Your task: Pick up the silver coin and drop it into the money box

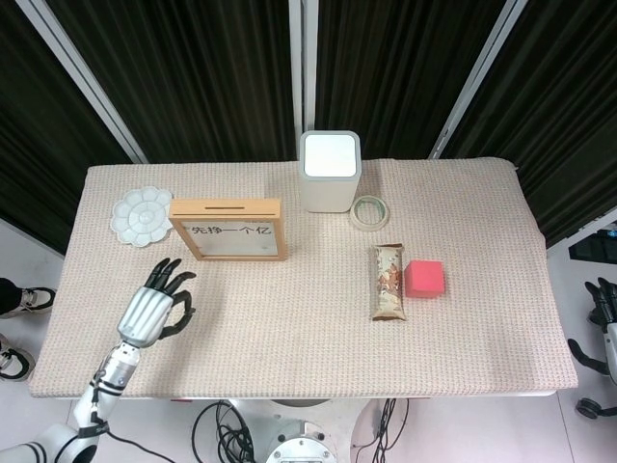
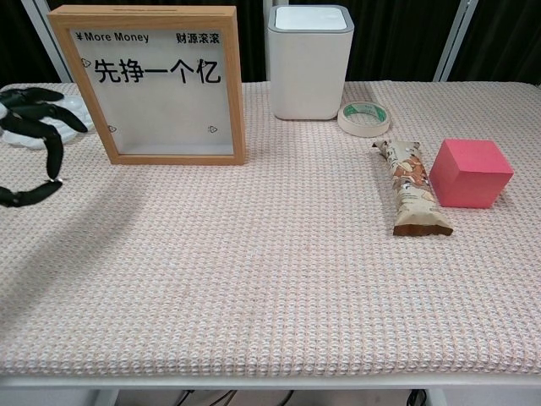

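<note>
The left hand (image 1: 154,307) is seen with thumb and forefinger tips together and nothing visibly pinched; no silver coin can be made out (likely small, thin, slippery, best nipped by its edge). Just beyond stands the money box (image 1: 228,230), the paint palette (image 1: 141,216) beside it. The right hand (image 1: 603,309) hangs off-table, its state unclear.

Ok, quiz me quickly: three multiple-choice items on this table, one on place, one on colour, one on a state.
1. Where does the tape roll lie?
A. beside the white bin
B. on the cube
C. inside the palette

2. What colour is the cube?
A. blue
B. pink
C. green

3. How is the left hand?
A. gripping the snack bar
B. flat on the money box
C. raised over the cloth, thumb and forefinger tips together

Answers: 1 A, the roll sits by the bin's base. 2 B, the chest view shows pink faces. 3 C, its thumb and forefinger meet at the tips.
</note>
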Tool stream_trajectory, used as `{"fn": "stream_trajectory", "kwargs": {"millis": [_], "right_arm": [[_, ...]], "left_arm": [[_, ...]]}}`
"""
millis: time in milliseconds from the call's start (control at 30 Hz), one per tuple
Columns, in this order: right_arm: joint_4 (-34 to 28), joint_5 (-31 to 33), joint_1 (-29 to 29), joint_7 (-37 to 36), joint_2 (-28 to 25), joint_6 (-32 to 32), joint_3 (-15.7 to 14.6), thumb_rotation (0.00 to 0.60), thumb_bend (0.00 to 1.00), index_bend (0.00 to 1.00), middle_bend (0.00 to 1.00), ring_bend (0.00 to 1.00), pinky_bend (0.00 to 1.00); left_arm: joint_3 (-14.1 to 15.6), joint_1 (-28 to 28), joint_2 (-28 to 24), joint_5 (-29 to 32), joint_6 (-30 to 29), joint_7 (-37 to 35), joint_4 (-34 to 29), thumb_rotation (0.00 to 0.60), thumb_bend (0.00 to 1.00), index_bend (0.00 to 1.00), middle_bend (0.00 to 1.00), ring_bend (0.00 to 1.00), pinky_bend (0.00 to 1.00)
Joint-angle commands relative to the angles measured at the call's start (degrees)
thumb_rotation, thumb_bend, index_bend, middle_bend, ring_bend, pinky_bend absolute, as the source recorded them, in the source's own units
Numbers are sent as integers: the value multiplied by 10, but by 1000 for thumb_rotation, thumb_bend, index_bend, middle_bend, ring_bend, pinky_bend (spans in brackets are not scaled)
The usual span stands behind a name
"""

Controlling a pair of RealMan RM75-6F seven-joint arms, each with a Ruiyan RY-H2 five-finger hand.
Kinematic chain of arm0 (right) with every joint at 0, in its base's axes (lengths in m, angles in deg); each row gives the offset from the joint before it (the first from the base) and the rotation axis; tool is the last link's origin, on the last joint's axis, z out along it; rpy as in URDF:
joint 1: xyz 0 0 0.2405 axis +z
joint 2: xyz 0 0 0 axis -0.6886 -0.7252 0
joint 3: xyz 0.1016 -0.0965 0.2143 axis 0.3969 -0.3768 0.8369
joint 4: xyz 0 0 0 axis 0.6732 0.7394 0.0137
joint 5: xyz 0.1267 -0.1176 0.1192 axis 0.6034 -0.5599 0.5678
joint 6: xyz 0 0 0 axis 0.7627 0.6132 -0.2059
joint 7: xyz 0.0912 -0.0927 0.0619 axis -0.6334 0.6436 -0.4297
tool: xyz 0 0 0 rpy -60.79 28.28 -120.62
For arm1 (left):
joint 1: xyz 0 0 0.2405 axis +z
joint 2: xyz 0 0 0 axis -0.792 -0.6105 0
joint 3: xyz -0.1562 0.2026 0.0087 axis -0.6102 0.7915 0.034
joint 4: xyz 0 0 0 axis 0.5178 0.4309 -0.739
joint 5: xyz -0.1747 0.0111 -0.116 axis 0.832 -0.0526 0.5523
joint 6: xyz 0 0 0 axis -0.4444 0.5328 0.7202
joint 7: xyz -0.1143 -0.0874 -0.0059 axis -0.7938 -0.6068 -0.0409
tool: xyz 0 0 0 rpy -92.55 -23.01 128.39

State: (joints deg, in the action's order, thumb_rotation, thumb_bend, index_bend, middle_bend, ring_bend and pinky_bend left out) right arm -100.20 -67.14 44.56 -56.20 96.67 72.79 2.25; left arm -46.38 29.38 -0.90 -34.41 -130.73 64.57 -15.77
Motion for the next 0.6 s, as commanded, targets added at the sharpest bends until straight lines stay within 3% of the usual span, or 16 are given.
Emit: {"fn": "stream_trajectory", "kwargs": {"millis": [33, 167, 333, 467, 600], "right_arm": [[0, -3, 0, -1, 2, 2, 0, 600, 212, 0, 0, 0, 0], [-2, -7, 0, -4, 3, 8, 0, 600, 212, 0, 0, 0, 0], [-3, -10, -1, -7, 0, 16, 2, 600, 212, 0, 0, 0, 0], [-3, -9, -1, -9, -1, 17, 3, 600, 212, 0, 0, 0, 0], [-8, -15, -3, -17, -1, 20, 0, 600, 212, 0, 0, 0, 0]], "left_arm": [[-13, 16, -120, -12, -40, 61, -154, 600, 365, 614, 217, 0, 0], [-46, 3, -199, -7, -39, 100, -263, 600, 365, 617, 217, 0, 0], [-101, -36, -286, 39, 15, 133, -366, 600, 365, 618, 217, 0, 0], [-154, -97, -322, 122, 105, 149, -414, 600, 365, 618, 217, 0, 0], [-198, -174, -316, 254, 208, 183, -404, 600, 365, 619, 217, 0, 0]]}}
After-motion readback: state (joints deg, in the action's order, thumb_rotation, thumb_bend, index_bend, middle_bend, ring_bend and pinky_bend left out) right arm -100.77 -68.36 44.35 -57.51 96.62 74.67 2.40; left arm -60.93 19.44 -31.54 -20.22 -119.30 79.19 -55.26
